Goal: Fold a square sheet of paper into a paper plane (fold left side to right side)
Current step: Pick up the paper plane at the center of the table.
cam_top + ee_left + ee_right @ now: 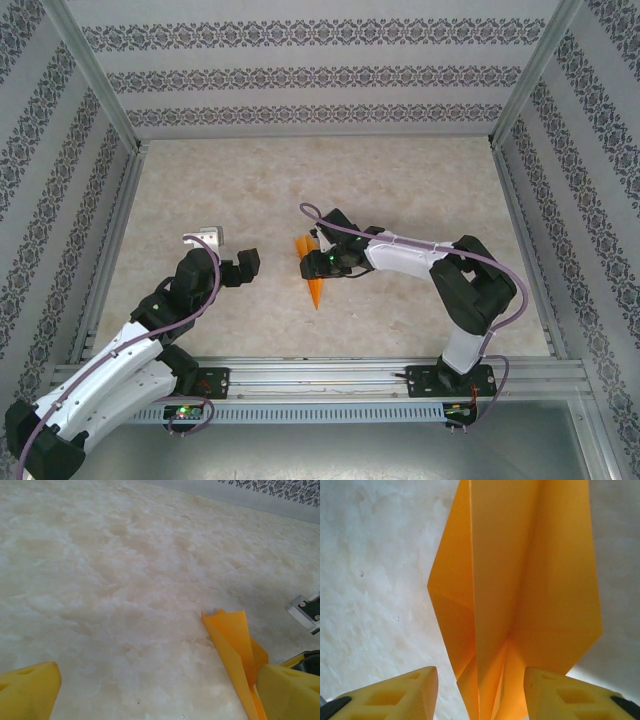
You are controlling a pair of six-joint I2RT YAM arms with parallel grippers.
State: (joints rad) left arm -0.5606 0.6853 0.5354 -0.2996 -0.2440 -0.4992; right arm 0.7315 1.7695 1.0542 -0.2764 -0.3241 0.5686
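top cam high, looking down on pale marbled tabletop [400,180], left wrist cam low, skimming it, right wrist cam close on folded orange paper dart [520,580], in all three

A pale, marble-patterned table [420,190] carries one thing: a bright orange paper plane [315,282], folded to a narrow dart. Its middle sits between the fingers of the right pincer [310,252], while its pointed end reaches past that pincer toward the table's near edge. The plane lies just right of the left pincer [252,266], with bare tabletop ahead of it.
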